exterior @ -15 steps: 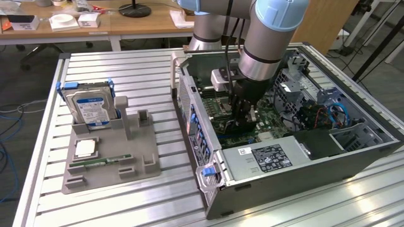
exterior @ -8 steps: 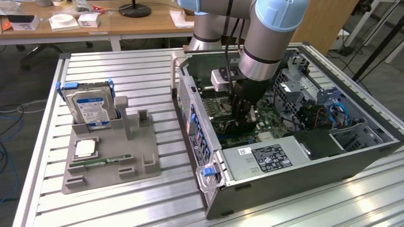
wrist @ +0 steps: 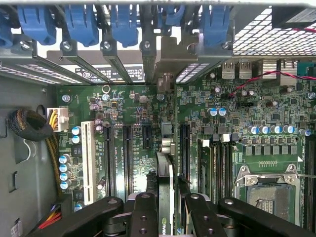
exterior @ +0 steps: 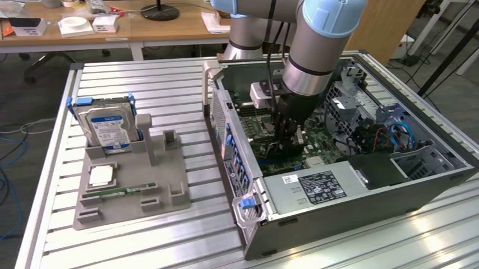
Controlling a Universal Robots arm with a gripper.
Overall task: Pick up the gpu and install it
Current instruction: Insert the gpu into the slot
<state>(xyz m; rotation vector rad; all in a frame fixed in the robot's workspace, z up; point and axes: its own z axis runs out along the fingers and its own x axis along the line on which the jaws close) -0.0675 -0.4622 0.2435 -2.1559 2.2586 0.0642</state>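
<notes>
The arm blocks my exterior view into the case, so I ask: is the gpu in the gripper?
Observer: Yes. The wrist view has the gripper closed on the gpu, which stands on edge.
Operator: Where is its bracket end?
Observer: The silver end bracket reaches the rear slot row, under the blue clips.
Operator: Which slot is it over?
Observer: It runs between the short black slot and a long black slot. I cannot tell if it is seated.

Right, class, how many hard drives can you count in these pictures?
1. The hard drive stands in the grey holder on the exterior view's left, beside the open computer case. Others may sit hidden inside the case.
</notes>
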